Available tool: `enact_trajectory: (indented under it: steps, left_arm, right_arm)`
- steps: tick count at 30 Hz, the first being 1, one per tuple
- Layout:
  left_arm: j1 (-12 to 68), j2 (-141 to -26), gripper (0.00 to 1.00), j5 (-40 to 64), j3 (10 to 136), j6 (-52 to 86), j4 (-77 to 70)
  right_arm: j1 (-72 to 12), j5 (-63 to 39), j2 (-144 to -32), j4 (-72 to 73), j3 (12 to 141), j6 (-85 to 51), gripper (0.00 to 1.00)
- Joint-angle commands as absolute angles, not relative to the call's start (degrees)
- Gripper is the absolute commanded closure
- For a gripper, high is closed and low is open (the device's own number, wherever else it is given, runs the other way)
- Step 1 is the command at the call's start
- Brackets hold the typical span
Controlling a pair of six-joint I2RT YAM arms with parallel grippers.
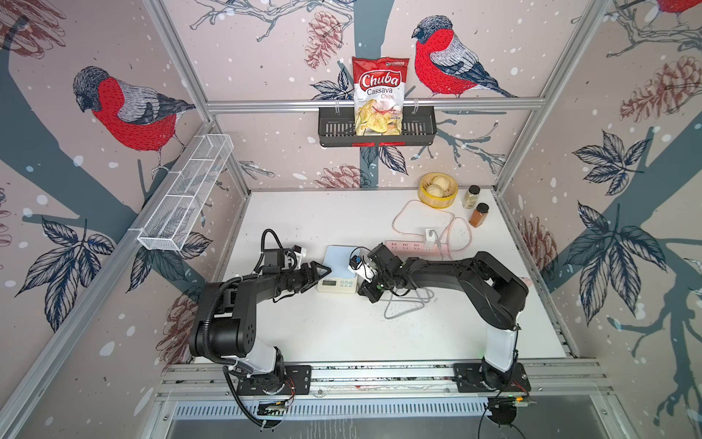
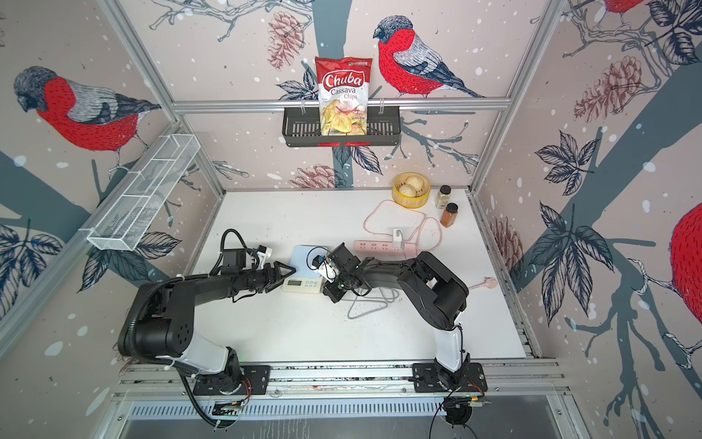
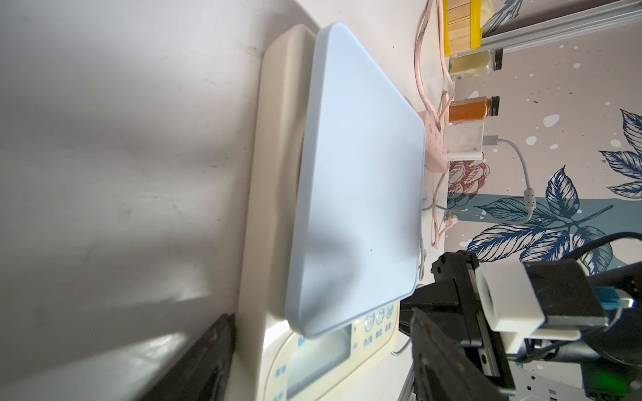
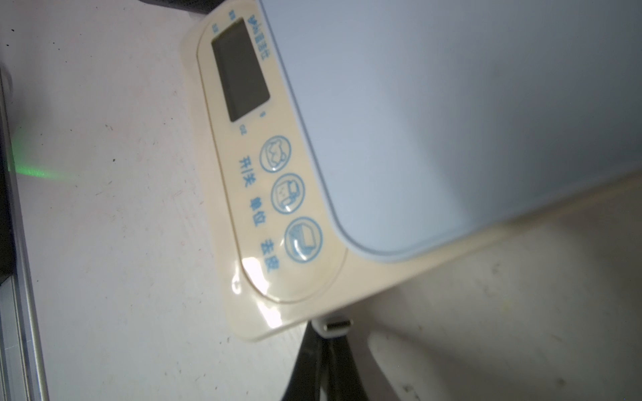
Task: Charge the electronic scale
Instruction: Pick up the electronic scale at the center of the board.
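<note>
The electronic scale (image 1: 338, 262) (image 2: 304, 258) lies flat in mid-table, cream with a pale blue platform (image 3: 361, 173) and a display strip (image 4: 243, 139) facing the front. My left gripper (image 1: 326, 271) (image 3: 321, 347) is open at its left side, one finger (image 3: 201, 364) on each side of the strip end. My right gripper (image 1: 362, 290) (image 4: 330, 343) is shut on the white plug (image 4: 335, 326) of a charging cable (image 1: 402, 308). The plug's metal tip sits right at the scale's right side edge.
A white charger cube (image 1: 430, 236) stands in a pink power strip (image 1: 406, 245) behind the right arm, with pink cord looped beyond. A yellow bun steamer (image 1: 437, 194) and two spice jars (image 1: 472, 196) stand at the back right. A black basket (image 1: 376, 125) holds a chips bag.
</note>
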State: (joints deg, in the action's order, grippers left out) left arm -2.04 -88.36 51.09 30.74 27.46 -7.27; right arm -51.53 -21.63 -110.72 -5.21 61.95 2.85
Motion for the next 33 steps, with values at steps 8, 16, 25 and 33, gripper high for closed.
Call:
enact_trajectory:
  steps: [8, 16, 25, 33]
  left_arm:
    - [-1.9, -88.5, 0.31, 59.2, 31.0, 31.7, -6.6]
    - [-1.9, -91.8, 0.38, 59.6, 31.5, 31.7, -7.8]
    - [-2.0, -91.9, 0.66, 59.4, 32.7, 31.7, -8.7]
    - [-2.1, -90.8, 0.92, 61.8, 36.5, 27.4, -3.4]
  right_arm:
    - [-51.4, -19.8, -112.1, -11.7, 62.3, 3.9, 1.00]
    - [-51.4, -19.8, -112.8, -12.0, 63.1, 3.8, 1.00]
    - [-50.6, -19.1, -110.7, -12.6, 62.2, 3.5, 1.00]
    - [-47.8, -16.9, -102.7, -16.4, 62.2, 0.6, 1.00]
